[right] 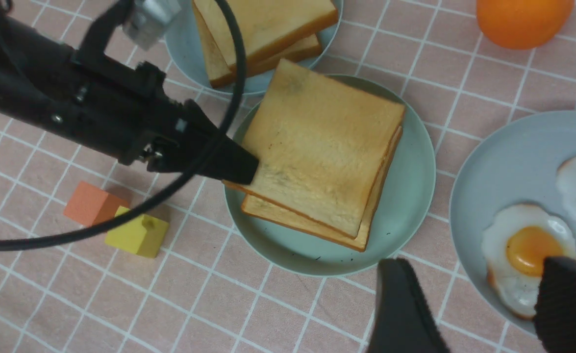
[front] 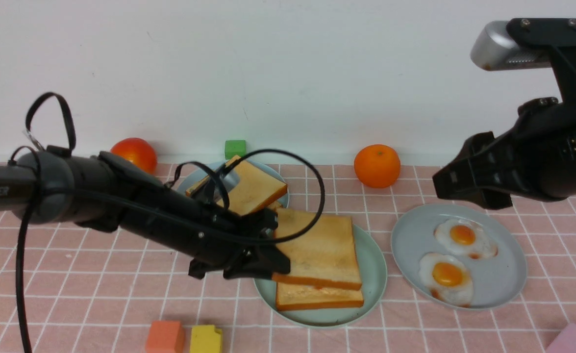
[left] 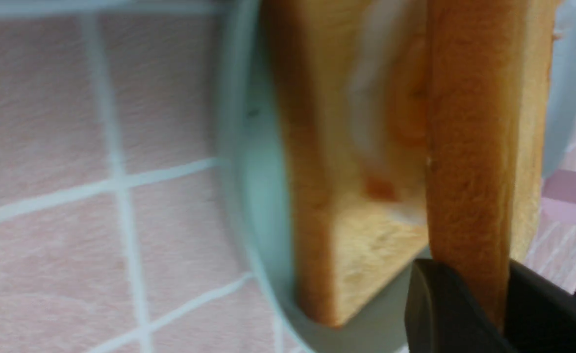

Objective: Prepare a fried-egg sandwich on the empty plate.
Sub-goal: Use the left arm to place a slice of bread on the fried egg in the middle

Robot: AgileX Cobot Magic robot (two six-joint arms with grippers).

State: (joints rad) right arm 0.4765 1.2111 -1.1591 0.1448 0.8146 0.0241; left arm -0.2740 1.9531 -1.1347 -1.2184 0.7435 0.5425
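Front view: we see the left gripper [front: 278,262] reaching in from the left to the mint-green plate [front: 373,274] in the middle of the checked cloth.
Left fingers: pinching the left edge of the top toast slice [front: 322,245], one finger above it and one below.
Top toast slice: slightly tilted over the lower toast slice [front: 317,297], which lies flat on the mint-green plate.
Filling: the left wrist view is blurred, but the white and orange patch between the slices is probably the fried egg [left: 376,127].
Right gripper [right: 481,309]: raised at the right, fingers spread, nothing between them.
Grey-blue plate [front: 503,274]: right of the mint-green plate, carrying two loose eggs [front: 447,277].
Far plate [right: 180,49]: just beyond the mint-green plate, with spare toast [front: 253,189] stacked on it.
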